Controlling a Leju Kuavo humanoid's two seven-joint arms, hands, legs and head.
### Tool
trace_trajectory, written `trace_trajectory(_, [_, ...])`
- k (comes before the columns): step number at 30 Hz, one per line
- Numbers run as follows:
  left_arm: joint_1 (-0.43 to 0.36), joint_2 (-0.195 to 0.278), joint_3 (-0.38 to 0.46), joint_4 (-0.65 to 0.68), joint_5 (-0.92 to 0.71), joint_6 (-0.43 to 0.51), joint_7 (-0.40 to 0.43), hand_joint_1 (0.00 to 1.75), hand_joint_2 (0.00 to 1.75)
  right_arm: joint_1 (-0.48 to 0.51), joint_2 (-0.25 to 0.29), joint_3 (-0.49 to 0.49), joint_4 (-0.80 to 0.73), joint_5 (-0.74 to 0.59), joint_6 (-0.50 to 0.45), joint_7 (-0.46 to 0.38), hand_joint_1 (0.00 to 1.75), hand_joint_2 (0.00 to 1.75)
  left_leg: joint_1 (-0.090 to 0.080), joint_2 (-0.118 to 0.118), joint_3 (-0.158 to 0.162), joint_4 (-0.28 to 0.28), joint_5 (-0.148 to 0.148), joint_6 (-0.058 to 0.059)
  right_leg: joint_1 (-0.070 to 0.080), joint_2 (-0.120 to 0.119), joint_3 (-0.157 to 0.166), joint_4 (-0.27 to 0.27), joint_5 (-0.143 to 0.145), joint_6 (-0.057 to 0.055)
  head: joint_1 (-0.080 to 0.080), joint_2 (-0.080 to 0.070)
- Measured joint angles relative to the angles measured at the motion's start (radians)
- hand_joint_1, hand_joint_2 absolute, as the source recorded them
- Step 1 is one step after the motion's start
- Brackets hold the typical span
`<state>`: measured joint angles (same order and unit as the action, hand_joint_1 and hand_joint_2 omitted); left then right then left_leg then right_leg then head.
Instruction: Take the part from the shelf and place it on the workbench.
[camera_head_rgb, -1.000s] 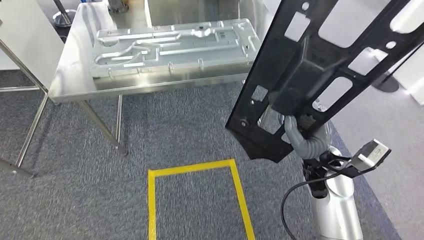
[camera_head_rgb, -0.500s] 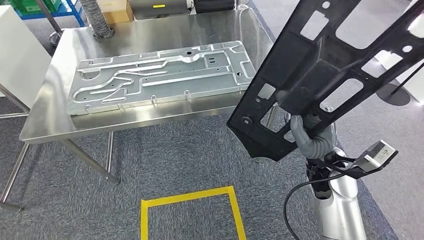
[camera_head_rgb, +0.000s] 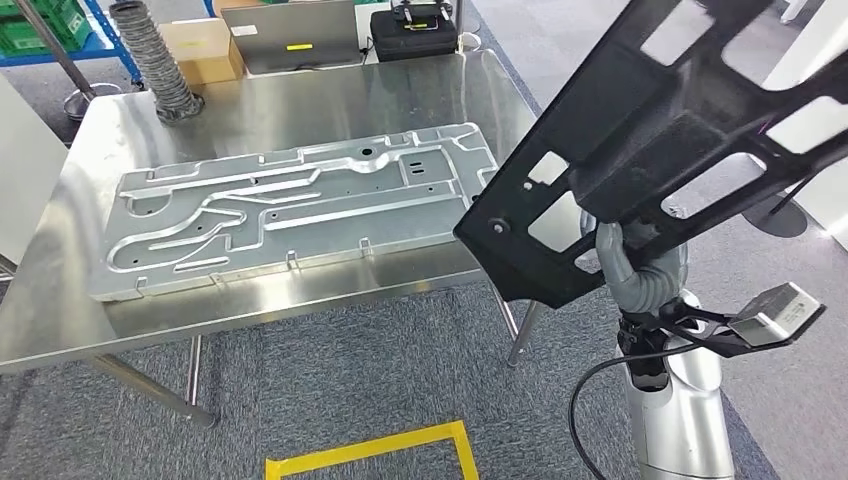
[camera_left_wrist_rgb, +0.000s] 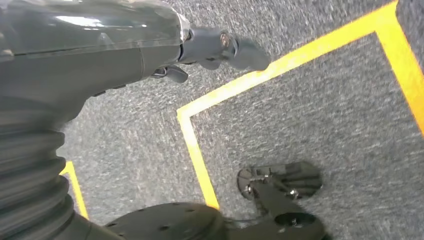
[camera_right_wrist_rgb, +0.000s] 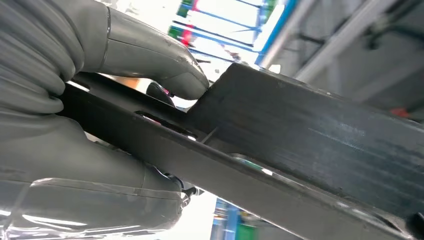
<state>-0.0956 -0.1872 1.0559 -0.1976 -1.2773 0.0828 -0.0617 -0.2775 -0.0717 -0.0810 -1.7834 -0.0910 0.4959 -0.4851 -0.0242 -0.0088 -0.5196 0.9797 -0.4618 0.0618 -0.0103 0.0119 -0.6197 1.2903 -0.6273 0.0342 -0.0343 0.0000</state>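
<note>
- The right hand (camera_head_rgb: 625, 262) grips the black part (camera_head_rgb: 660, 130) from below at the right of the head view; the part slants up toward the upper right corner and is cut off by the frame edges.
- In the right wrist view the thumb (camera_right_wrist_rgb: 150, 60) presses on the part's flat strip (camera_right_wrist_rgb: 310, 135) and the fingers (camera_right_wrist_rgb: 100, 200) wrap under it.
- The part's lower end hangs just past the right edge of the counter (camera_head_rgb: 300, 90), above the carpet (camera_head_rgb: 350, 380).
- A silver plate (camera_head_rgb: 290, 210) lies flat on the counter, centre left.
- At the counter's far edge sit a hose (camera_head_rgb: 150, 60), a box (camera_head_rgb: 200, 45) and a black case (camera_head_rgb: 415, 30).
- The left hand (camera_left_wrist_rgb: 150, 50) hangs over carpet and yellow tape (camera_left_wrist_rgb: 280, 65); its fingers (camera_left_wrist_rgb: 240, 47) are apart and hold nothing.
- The right hand's fingers are mostly hidden behind the part in the head view.
</note>
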Motion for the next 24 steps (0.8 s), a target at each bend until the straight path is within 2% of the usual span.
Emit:
trace_trajectory(1, [0.006,-0.001,0.000,0.000,0.000,-0.001,0.000,0.00,1.75,0.007,0.000,0.000,0.003,0.000,0.000,0.001,1.75,1.75,0.003,0.000,0.019,0.000,-0.016,-0.003,-0.003,-0.001,-0.033,0.001,-0.048,0.004,0.000,0.000])
trace_trajectory(2, [0.011,-0.004,0.000,0.000,0.000,-0.002,0.000,0.00,1.75,0.012,0.000,-0.001,0.006,0.000,0.000,0.002,1.75,1.75,0.008,0.000,0.039,0.000,-0.034,-0.007,-0.005,-0.003,-0.056,-0.024,-0.078,0.009,0.000,0.000])
trace_trajectory(3, [0.016,-0.006,0.000,0.001,0.000,-0.002,0.000,0.00,1.75,0.016,0.000,-0.001,0.008,0.000,0.000,0.002,1.75,1.75,0.013,-0.001,0.062,0.000,-0.053,-0.012,-0.007,-0.005,-0.069,-0.069,-0.075,0.014,0.000,0.000])
trace_trajectory(4, [0.020,-0.007,0.000,0.001,0.000,-0.003,0.000,0.00,1.75,0.019,0.001,-0.002,0.009,0.000,0.000,0.002,1.75,1.75,0.017,-0.002,0.084,0.000,-0.075,-0.017,-0.008,-0.009,-0.076,-0.128,-0.013,0.019,0.000,0.000])
trace_trajectory(5, [0.022,-0.009,0.000,0.001,-0.001,-0.003,0.000,0.00,1.75,0.022,0.001,-0.004,0.012,0.000,0.000,0.001,1.75,1.75,0.020,-0.002,0.109,0.001,-0.097,-0.023,-0.009,-0.014,-0.078,-0.186,0.088,0.019,0.000,0.000])
trace_trajectory(6, [0.023,-0.009,0.000,0.001,-0.001,-0.002,0.000,0.00,1.75,0.025,0.002,-0.005,0.015,0.000,-0.001,0.001,1.75,1.75,0.021,-0.003,0.130,-0.002,-0.116,-0.030,-0.006,-0.018,-0.073,-0.225,0.174,0.012,0.000,0.000])
trace_trajectory(7, [0.023,-0.008,0.000,0.001,-0.002,-0.002,0.000,0.00,1.75,0.029,0.002,-0.007,0.018,-0.001,-0.002,0.000,1.75,1.75,0.020,-0.004,0.150,-0.011,-0.131,-0.037,-0.003,-0.020,-0.066,-0.246,0.238,0.001,0.000,0.000])
trace_trajectory(8, [0.021,-0.008,0.000,0.001,-0.003,-0.002,-0.001,0.00,1.75,0.031,0.003,-0.008,0.019,-0.003,-0.005,-0.001,1.75,1.75,0.019,-0.004,0.167,-0.012,-0.135,-0.044,-0.001,-0.020,-0.056,-0.252,0.251,-0.013,0.000,0.000])
trace_trajectory(9, [0.017,-0.007,0.000,0.001,-0.006,-0.002,-0.001,0.00,1.75,0.031,0.003,-0.009,0.020,-0.005,-0.009,-0.003,1.75,1.75,0.017,-0.005,0.165,0.007,-0.121,-0.051,0.000,-0.015,-0.041,-0.251,0.231,-0.025,0.000,0.000])
trace_trajectory(10, [0.013,-0.006,0.000,0.001,-0.008,-0.002,-0.001,0.00,1.75,0.033,0.003,-0.010,0.018,-0.007,-0.012,-0.005,1.75,1.75,0.018,-0.003,0.146,0.055,-0.093,-0.056,-0.003,-0.013,-0.023,-0.259,0.219,-0.033,0.000,0.000])
trace_trajectory(11, [0.009,-0.006,0.000,0.001,-0.010,-0.002,-0.002,0.00,1.75,0.034,0.003,-0.010,0.018,-0.009,-0.014,-0.007,1.75,1.75,0.018,-0.001,0.105,0.131,-0.058,-0.060,-0.006,-0.011,0.000,-0.271,0.205,-0.040,0.000,0.000])
trace_trajectory(12, [0.008,-0.006,-0.001,0.001,-0.012,-0.003,-0.001,0.00,1.75,0.038,0.002,-0.010,0.017,-0.011,-0.014,-0.008,1.75,1.75,0.019,0.001,0.048,0.212,-0.033,-0.064,-0.008,-0.010,0.027,-0.285,0.193,-0.045,0.000,0.000])
trace_trajectory(13, [0.008,-0.006,-0.001,0.001,-0.012,-0.004,0.000,0.00,1.75,0.042,0.002,-0.010,0.017,-0.011,-0.014,-0.009,1.75,1.75,0.022,0.003,-0.010,0.277,-0.031,-0.068,-0.008,-0.010,0.056,-0.301,0.180,-0.048,0.000,0.000])
trace_trajectory(14, [0.009,-0.006,-0.001,0.001,-0.012,-0.005,0.000,0.00,1.75,0.048,0.002,-0.011,0.017,-0.012,-0.014,-0.011,1.75,1.75,0.023,0.003,-0.062,0.317,-0.055,-0.072,-0.008,-0.008,0.087,-0.317,0.167,-0.049,0.000,0.000])
trace_trajectory(15, [0.010,-0.006,0.000,0.001,-0.012,-0.006,0.001,0.00,1.75,0.054,0.002,-0.012,0.017,-0.013,-0.014,-0.012,1.75,1.75,0.025,0.003,-0.106,0.330,-0.099,-0.074,-0.008,-0.007,0.122,-0.332,0.154,-0.049,0.000,0.000])
trace_trajectory(16, [0.009,-0.006,0.000,0.001,-0.012,-0.007,0.001,0.00,1.75,0.059,0.002,-0.014,0.017,-0.015,-0.014,-0.013,1.75,1.75,0.025,0.004,-0.140,0.323,-0.147,-0.074,-0.009,-0.005,0.158,-0.348,0.139,-0.047,0.000,0.000])
trace_trajectory(17, [0.007,-0.007,0.000,0.001,-0.011,-0.008,0.001,0.00,1.75,0.064,0.002,-0.016,0.017,-0.016,-0.014,-0.015,1.75,1.75,0.026,0.004,-0.167,0.297,-0.180,-0.072,-0.008,-0.003,0.195,-0.361,0.123,-0.045,0.000,0.000])
trace_trajectory(18, [0.005,-0.007,0.000,0.001,-0.011,-0.008,-0.001,0.00,1.75,0.066,0.002,-0.019,0.017,-0.017,-0.013,-0.015,1.75,1.75,0.025,0.004,-0.186,0.253,-0.181,-0.068,-0.007,-0.002,0.231,-0.371,0.104,-0.043,0.000,0.000])
trace_trajectory(19, [0.005,-0.007,0.000,0.001,-0.011,-0.008,-0.003,0.00,1.75,0.068,0.002,-0.020,0.017,-0.017,-0.013,-0.016,1.75,1.75,0.024,0.004,-0.200,0.193,-0.127,-0.060,-0.006,-0.001,0.263,-0.378,0.083,-0.042,0.000,0.000])
trace_trajectory(21, [0.007,-0.008,0.000,0.002,-0.011,-0.008,-0.010,0.00,1.75,0.071,0.001,-0.022,0.023,-0.016,-0.012,-0.013,1.75,1.75,0.016,0.002,-0.218,0.066,0.082,-0.041,0.000,0.004,0.311,-0.375,0.035,-0.036,0.000,0.000])
trace_trajectory(22, [0.005,-0.008,0.000,0.002,-0.012,-0.008,-0.012,0.00,1.75,0.070,0.001,-0.022,0.026,-0.013,-0.013,-0.008,1.75,1.75,0.011,0.002,-0.224,0.034,0.164,-0.036,0.000,0.008,0.326,-0.369,0.008,-0.030,0.000,0.000])
trace_trajectory(23, [0.001,-0.008,0.000,0.002,-0.014,-0.008,-0.013,0.00,1.75,0.065,0.001,-0.023,0.030,-0.008,-0.015,-0.001,1.75,1.75,0.005,0.002,-0.227,0.030,0.200,-0.033,-0.001,0.013,0.338,-0.364,-0.015,-0.023,0.000,0.000])
trace_trajectory(24, [-0.005,-0.009,-0.001,0.002,-0.018,-0.008,-0.013,0.00,1.75,0.056,0.003,-0.023,0.032,0.000,-0.017,0.009,1.75,1.75,0.001,0.001,-0.227,0.049,0.188,-0.031,-0.003,0.017,0.350,-0.366,-0.033,-0.015,0.000,0.000])
